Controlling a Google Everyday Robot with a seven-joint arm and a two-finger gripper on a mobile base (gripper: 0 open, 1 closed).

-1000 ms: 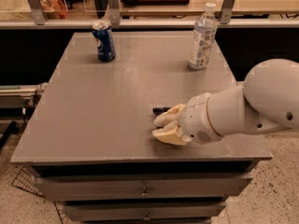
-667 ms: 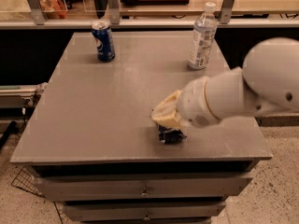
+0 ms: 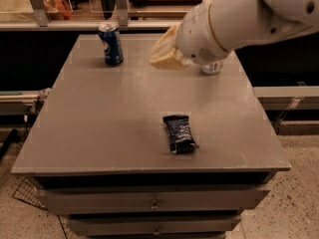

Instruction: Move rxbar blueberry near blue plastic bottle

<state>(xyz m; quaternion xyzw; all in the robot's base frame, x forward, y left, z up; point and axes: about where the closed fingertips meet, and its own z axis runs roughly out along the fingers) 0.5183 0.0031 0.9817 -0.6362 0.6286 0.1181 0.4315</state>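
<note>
The rxbar blueberry (image 3: 179,133), a flat dark navy wrapper, lies on the grey table (image 3: 99,123) near the front, right of centre, with nothing touching it. My gripper (image 3: 164,54) hangs above the far part of the table, well behind the bar and apart from it. The white arm (image 3: 249,14) hides most of the blue plastic bottle; only its base (image 3: 212,67) shows at the far right of the table.
A blue soda can (image 3: 110,45) stands upright at the far left of the table. Drawers (image 3: 154,200) sit under the table front. A rail and glass panels run behind the table. A wire basket (image 3: 27,195) sits on the floor at lower left.
My gripper has lifted off the bar and moved up and back toward the far side of the table. The bar stays lying near the front, uncovered.
</note>
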